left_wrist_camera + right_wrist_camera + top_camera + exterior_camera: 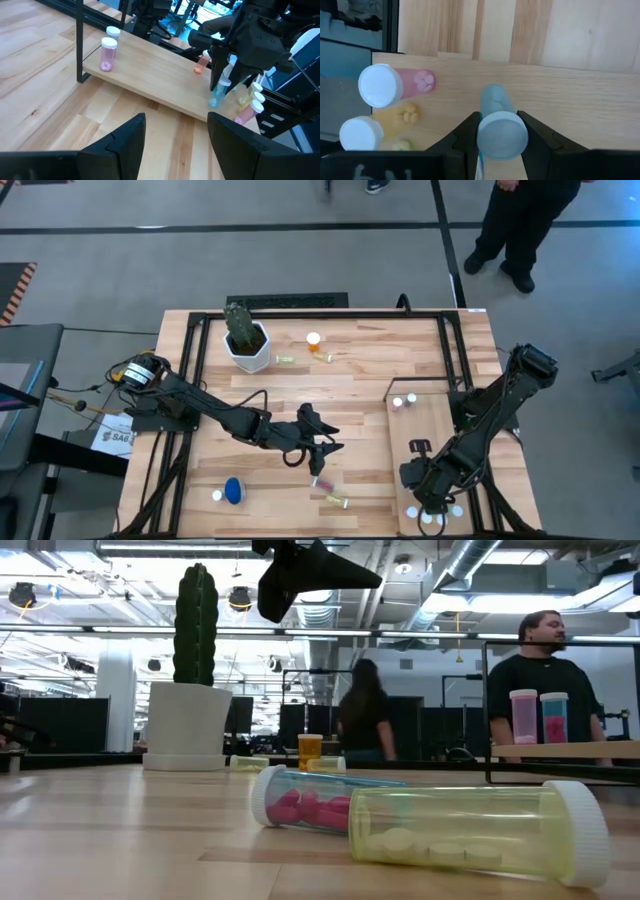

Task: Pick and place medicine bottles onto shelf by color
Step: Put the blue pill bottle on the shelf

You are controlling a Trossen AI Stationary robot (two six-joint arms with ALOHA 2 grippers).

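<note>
Right wrist view: blue bottle upright.

I log the shelf at table right; two bottles at its far end, cactus pot far left.

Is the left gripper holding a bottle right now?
No. The left gripper has its fingers spread with only bare tabletop between them.
</note>
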